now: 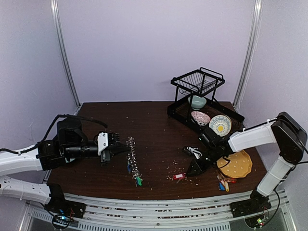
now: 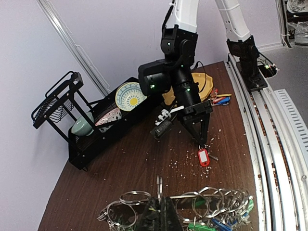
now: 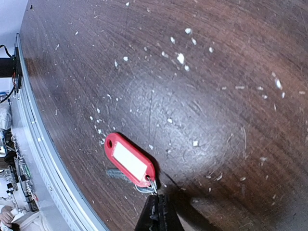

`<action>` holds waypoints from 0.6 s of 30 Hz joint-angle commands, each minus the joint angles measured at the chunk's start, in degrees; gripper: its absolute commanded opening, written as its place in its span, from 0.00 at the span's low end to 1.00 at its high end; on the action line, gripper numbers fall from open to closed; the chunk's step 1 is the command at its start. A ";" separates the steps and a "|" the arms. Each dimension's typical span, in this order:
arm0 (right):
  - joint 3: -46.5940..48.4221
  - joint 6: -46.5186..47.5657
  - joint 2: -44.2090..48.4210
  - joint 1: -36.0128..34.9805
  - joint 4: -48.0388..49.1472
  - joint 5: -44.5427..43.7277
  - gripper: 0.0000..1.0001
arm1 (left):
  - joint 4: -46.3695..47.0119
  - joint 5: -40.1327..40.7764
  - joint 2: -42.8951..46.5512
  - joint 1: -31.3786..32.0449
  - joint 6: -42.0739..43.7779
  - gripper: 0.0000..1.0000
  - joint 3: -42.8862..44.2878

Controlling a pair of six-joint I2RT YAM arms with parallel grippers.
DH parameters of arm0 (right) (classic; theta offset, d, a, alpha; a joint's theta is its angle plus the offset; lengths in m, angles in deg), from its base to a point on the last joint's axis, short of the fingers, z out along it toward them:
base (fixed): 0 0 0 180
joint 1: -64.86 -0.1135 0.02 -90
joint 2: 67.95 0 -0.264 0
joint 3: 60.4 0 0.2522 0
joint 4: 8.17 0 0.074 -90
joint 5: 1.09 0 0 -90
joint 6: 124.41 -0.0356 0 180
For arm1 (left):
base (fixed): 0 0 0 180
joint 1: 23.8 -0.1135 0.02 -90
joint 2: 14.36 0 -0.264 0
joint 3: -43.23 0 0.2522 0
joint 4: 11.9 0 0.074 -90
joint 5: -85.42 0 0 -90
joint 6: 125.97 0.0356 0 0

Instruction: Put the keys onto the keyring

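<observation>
Presently the right gripper [image 3: 157, 199] stands low at the table [image 3: 207, 72] with its jaws pressed fully together, the tips at the small wire loop [image 3: 146, 186] of a red-tagged key [image 3: 129, 161]. Whether the loop is actually pinched cannot be confirmed. The tag lies flat on the wood near the front edge, among pale crumbs.

The left gripper [image 2: 161, 207] is likewise closed, clamped on the keyring [image 2: 211, 196] at the left side of the table, well apart from the red-tagged key. Whether the keyring's lower part rests on the table cannot be told. It is strung with many small metal loops and carries green and blue tagged keys [image 2: 207, 225].

Containers: a black dish rack [image 1: 174, 109] stands at the far right corner. Its lower tier holds a teal bowl [image 1: 198, 101], a pink patterned bowl [image 1: 200, 118] and a round patterned plate [image 1: 220, 124], the last two propped on edge. A yellow plate [image 1: 238, 166] lies flat on the table beside the right arm. A loose bunch of coloured tags [image 1: 224, 184] lies just beside its near rim.
</observation>
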 commanded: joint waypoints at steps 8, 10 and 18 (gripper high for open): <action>2.86 -2.22 13.27 -2.89 3.09 -5.21 0.00 | 3.01 0.72 -2.77 -0.34 3.64 0.00 1.14; 6.01 -0.12 14.54 -4.76 0.12 -5.50 0.00 | 1.51 1.09 -3.59 -0.33 4.66 0.00 2.39; 13.64 15.60 23.48 -17.83 1.73 -19.82 0.00 | -4.53 -8.92 -7.60 -0.32 5.84 0.00 7.93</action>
